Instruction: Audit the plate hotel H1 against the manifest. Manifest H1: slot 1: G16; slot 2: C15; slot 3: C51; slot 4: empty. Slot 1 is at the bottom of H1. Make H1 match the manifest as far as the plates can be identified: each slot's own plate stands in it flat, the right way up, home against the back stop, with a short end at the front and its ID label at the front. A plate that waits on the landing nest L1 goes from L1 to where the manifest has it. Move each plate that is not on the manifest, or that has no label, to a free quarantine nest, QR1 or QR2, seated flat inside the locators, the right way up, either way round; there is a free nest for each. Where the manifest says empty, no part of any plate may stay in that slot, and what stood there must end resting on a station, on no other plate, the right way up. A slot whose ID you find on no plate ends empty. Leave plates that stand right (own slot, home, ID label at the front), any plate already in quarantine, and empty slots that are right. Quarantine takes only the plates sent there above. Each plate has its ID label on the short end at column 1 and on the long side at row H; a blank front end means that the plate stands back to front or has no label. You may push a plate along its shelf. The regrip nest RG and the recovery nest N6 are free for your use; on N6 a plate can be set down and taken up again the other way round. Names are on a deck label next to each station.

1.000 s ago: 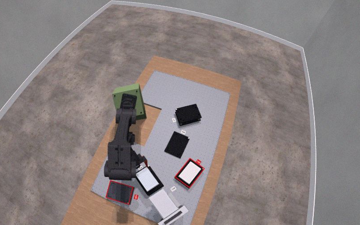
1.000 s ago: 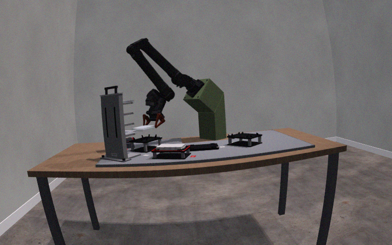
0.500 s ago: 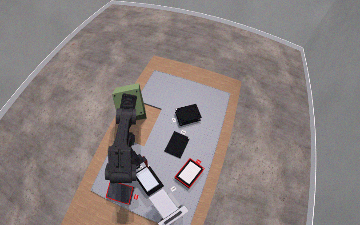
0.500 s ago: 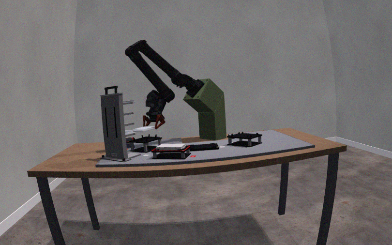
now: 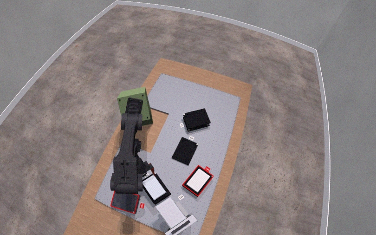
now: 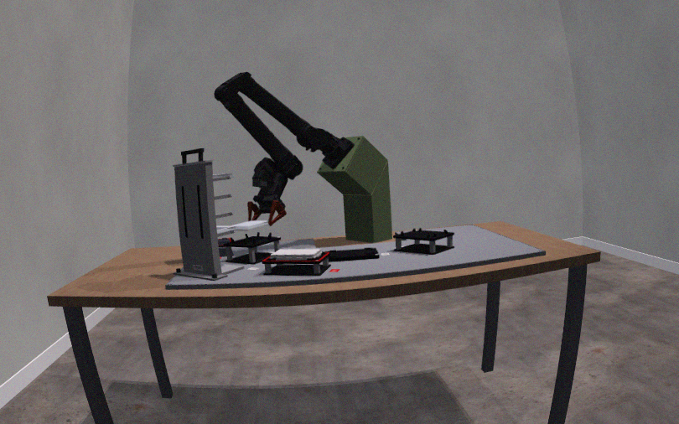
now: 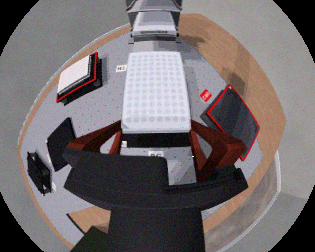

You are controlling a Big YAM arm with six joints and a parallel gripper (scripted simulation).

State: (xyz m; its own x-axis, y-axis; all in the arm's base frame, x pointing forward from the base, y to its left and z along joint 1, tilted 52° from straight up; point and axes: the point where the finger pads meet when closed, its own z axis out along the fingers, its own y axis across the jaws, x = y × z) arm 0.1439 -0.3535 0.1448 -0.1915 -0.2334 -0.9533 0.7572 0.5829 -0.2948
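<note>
My gripper [image 6: 266,214] [image 7: 155,123] is shut on a white well plate [image 5: 153,186] [image 6: 250,224] [image 7: 156,88], with its fingers across the plate's near end. It holds the plate about level, a little above a raised black nest [image 5: 160,199] [image 6: 252,242] in front of the hotel H1 [image 5: 180,226] [image 6: 194,210]. Another white plate [image 5: 170,212] [image 7: 155,24] sits in a low hotel slot and sticks out at the front. The shelves above it look bare. I cannot read all the labels.
A red-edged quarantine nest [image 5: 190,174] holds a white plate [image 5: 198,180] [image 6: 296,252] [image 7: 76,77]. A second red-edged nest [image 5: 125,202] [image 7: 232,114] is bare. A flat black pad [image 5: 184,150] [image 6: 353,253] and a raised black nest [image 5: 197,119] [image 6: 423,235] lie farther off. The green arm base [image 5: 137,99] [image 6: 363,184] stands behind.
</note>
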